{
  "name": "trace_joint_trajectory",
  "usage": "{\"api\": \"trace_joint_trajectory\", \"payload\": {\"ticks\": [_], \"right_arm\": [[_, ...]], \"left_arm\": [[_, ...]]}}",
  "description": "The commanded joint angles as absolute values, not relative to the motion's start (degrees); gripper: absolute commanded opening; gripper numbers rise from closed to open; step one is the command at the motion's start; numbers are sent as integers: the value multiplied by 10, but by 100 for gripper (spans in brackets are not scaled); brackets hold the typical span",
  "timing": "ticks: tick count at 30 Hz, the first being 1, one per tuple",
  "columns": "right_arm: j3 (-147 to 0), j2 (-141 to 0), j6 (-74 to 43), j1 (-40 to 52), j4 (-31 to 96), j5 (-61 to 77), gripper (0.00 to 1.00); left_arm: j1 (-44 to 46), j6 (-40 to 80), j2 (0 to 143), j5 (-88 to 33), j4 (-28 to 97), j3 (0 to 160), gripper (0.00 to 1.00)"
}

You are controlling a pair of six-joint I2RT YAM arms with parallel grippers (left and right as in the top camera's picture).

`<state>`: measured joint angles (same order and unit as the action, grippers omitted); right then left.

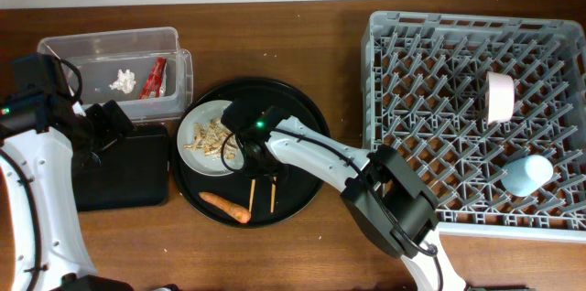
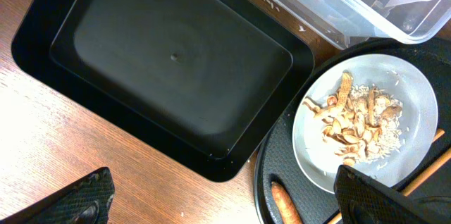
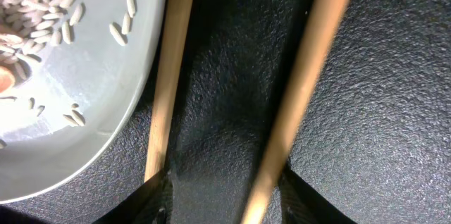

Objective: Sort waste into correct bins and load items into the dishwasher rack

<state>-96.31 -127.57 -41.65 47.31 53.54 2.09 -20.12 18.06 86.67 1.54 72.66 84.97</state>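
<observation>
Right fingers [image 3: 303, 199] spread around the chopsticks [image 3: 303, 76] on the round black tray [image 1: 302, 108], not closed.
Apparently done: tissue [image 1: 123, 80] and red wrapper [image 1: 155, 77] in the clear tub [image 1: 110, 42]; white bowl [image 1: 501, 96] and blue cup [image 1: 529, 174] in the rack [image 1: 385, 71]. Remaining: grey plate [image 1: 194, 149] of food scraps [image 1: 218, 135], carrot [image 1: 225, 206], chopsticks. Left fingers [image 2: 380, 196] hang wide, empty, over the flat black tray [image 2: 169, 55]. One chopstick hugs the plate's rim, crowding the grasp.

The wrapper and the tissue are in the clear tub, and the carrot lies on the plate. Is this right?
The carrot lies on the round tray, off the plate, as the overhead view shows. The wrapper and tissue are in the tub.
</observation>
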Motion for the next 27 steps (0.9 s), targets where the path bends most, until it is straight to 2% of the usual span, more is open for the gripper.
{"api": "trace_joint_trajectory", "payload": {"ticks": [1, 3, 6, 7, 13, 16, 21, 24, 27], "right_arm": [[-934, -1312, -425, 465, 557, -19, 43], [-934, -1312, -423, 438, 583, -20, 13], [-934, -1312, -423, 399, 599, -6, 10], [-934, -1312, -423, 387, 599, 0, 5], [-942, -1301, -323, 365, 614, 5, 4], [-977, -1235, -272, 339, 651, -50, 4], [-1000, -1073, -186, 222, 681, -82, 4], [-995, -1064, -181, 145, 711, -77, 4], [-950, -1065, -169, 118, 705, -56, 4]], "left_arm": [[-204, 189, 862, 17, 727, 851, 99], [-204, 189, 862, 17, 727, 851, 99], [-204, 189, 862, 17, 727, 851, 99], [-204, 189, 862, 17, 727, 851, 99], [-204, 189, 862, 13, 726, 851, 99], [-204, 189, 862, 13, 726, 851, 99], [-204, 189, 862, 13, 725, 851, 99], [-204, 189, 862, 13, 724, 851, 99], [-204, 189, 862, 13, 724, 851, 99]]}}
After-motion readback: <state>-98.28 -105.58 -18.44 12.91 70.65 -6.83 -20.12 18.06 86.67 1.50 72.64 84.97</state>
